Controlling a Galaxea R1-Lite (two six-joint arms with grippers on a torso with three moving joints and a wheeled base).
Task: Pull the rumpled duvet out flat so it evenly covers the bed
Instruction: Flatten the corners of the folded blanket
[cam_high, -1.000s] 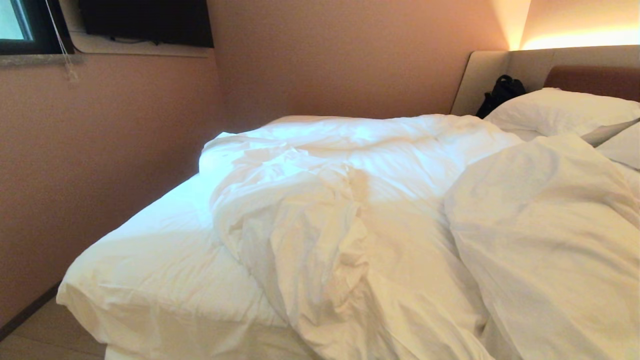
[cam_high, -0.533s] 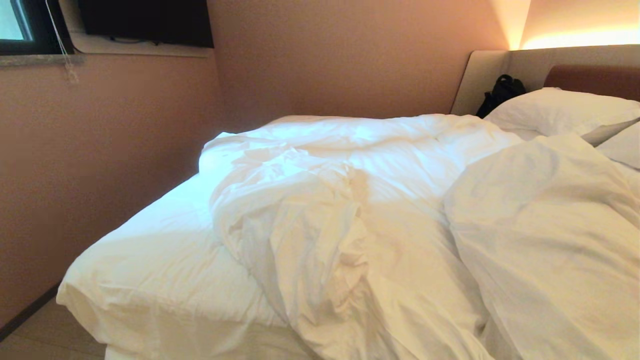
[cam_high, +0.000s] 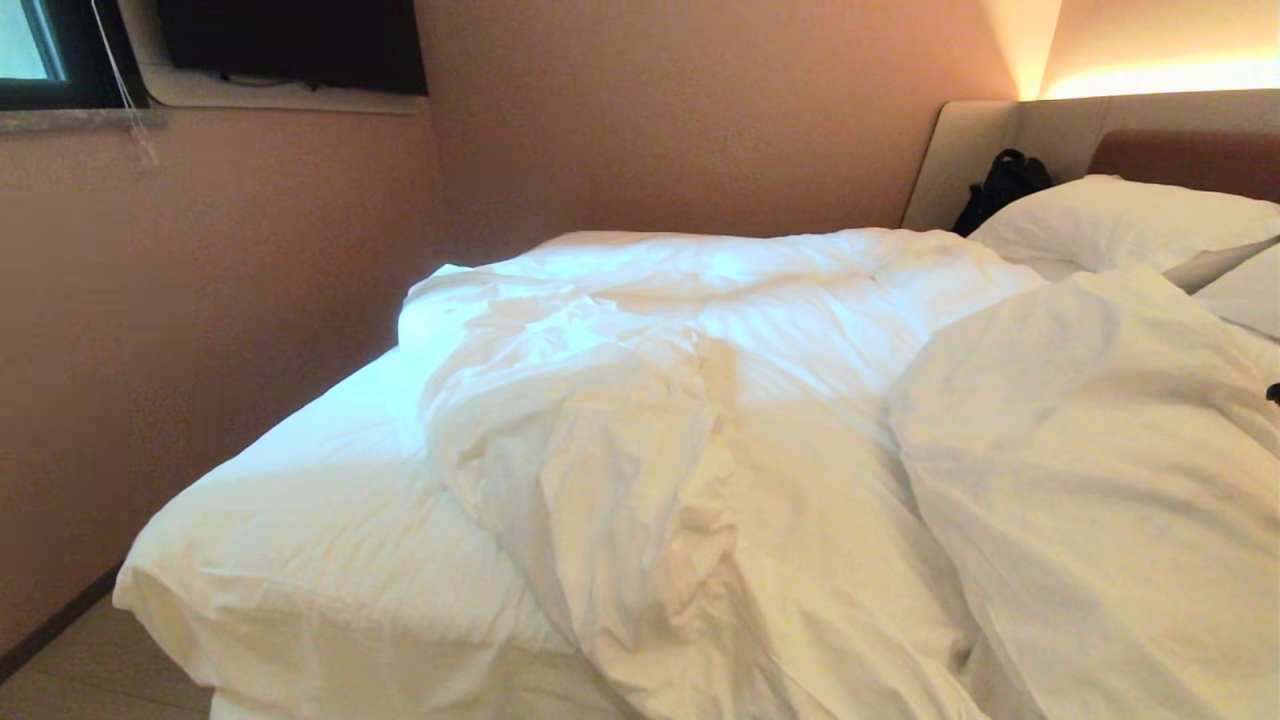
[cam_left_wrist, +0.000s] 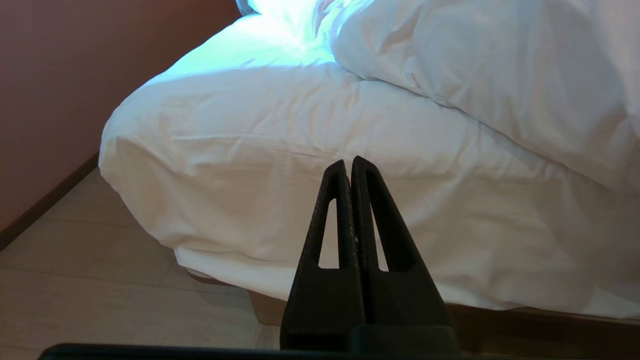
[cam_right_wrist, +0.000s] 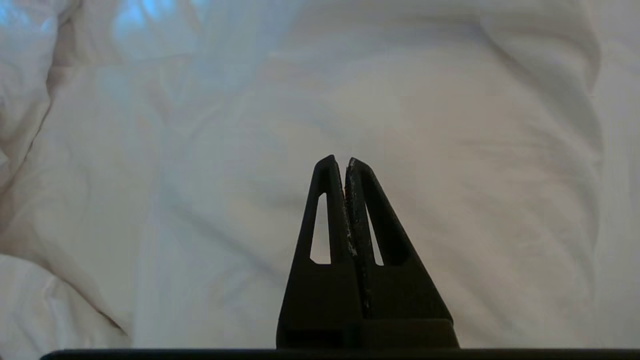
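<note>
Duvet (cam_high: 720, 420): white, puffy, heavily creased, bunched over the middle and right of the bed (cam_high: 330, 560); thick ridge of folds running from far left toward the near edge, one large smooth fold heaped at near right. Left part of the mattress bare, only the fitted sheet (cam_high: 300, 520) showing, down to the near left corner. Pillows (cam_high: 1120, 220): two, white, far right, against the beige headboard (cam_high: 980, 150) with brown panel. Black bag (cam_high: 1000, 185): wedged between headboard and pillow, far right. Walls: pinkish-brown, left and far; window corner and dark screen (cam_high: 290, 40) high at far left. Floor (cam_high: 90, 670): pale, visible at near left. Left gripper (cam_left_wrist: 351, 162): fingers pressed together, holding nothing; low in front of the bed's near left corner, pointed at the sheet's draped side, apart from it; tan base (cam_left_wrist: 270, 307) just below the sheet's hem. Right gripper (cam_right_wrist: 341, 161): fingers closed tip to tip, empty; above the duvet's white fabric, whether touching it cannot be told; seen in the head view only as a dark speck at the far right edge.
</note>
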